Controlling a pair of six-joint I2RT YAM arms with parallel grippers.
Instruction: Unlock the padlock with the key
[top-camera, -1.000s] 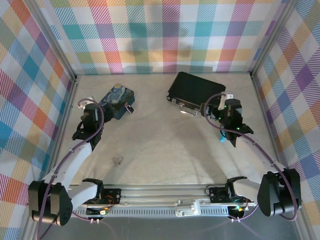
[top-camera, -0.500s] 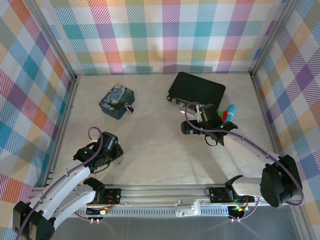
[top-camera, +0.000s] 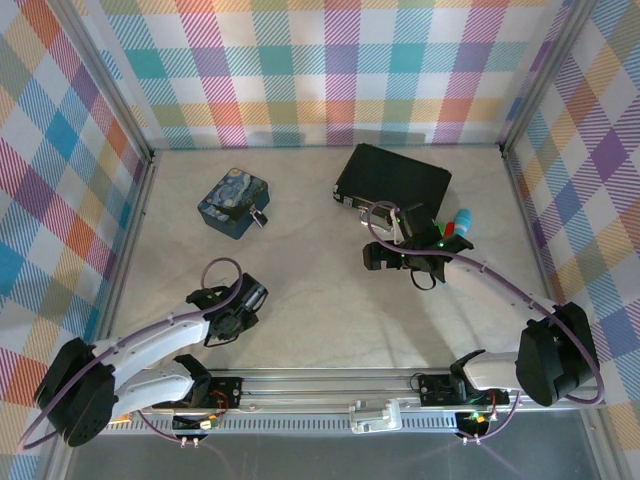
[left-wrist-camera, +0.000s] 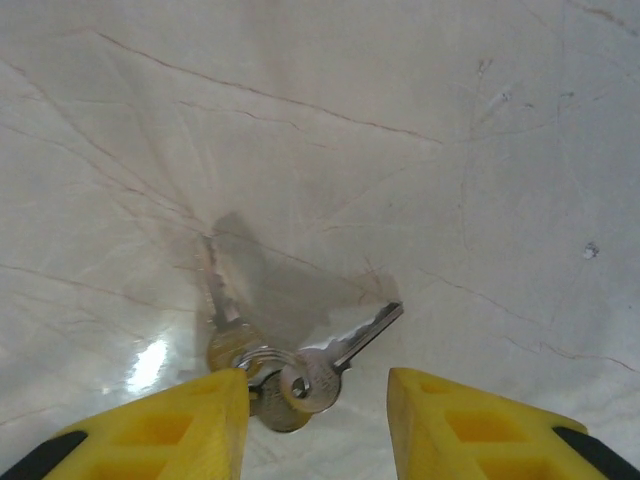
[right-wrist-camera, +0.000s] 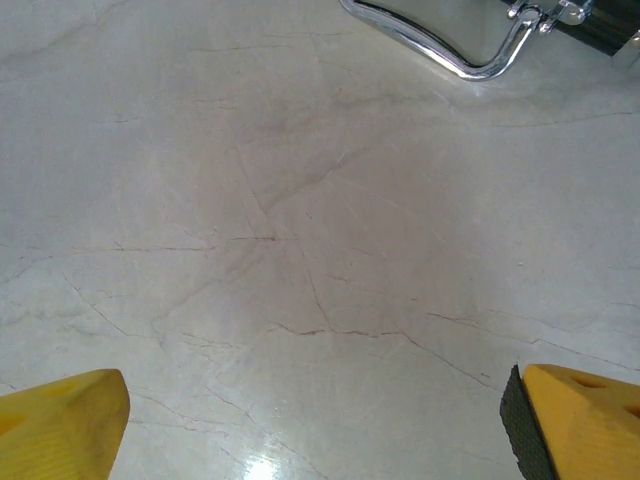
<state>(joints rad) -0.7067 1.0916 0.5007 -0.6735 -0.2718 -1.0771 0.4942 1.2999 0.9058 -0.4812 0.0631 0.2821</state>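
Left gripper (left-wrist-camera: 315, 400) part-spread astride the key (left-wrist-camera: 292, 368), right gripper (right-wrist-camera: 320, 400) spread wide over bare table (right-wrist-camera: 300, 250)

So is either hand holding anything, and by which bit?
Nothing is held yet. The key lies on the table between the left hand's parted fingers; the right hand is open.

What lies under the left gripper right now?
The key, a small ringed bunch, lies on the table between the yellow fingers of the left gripper; one finger covers part of the bunch.
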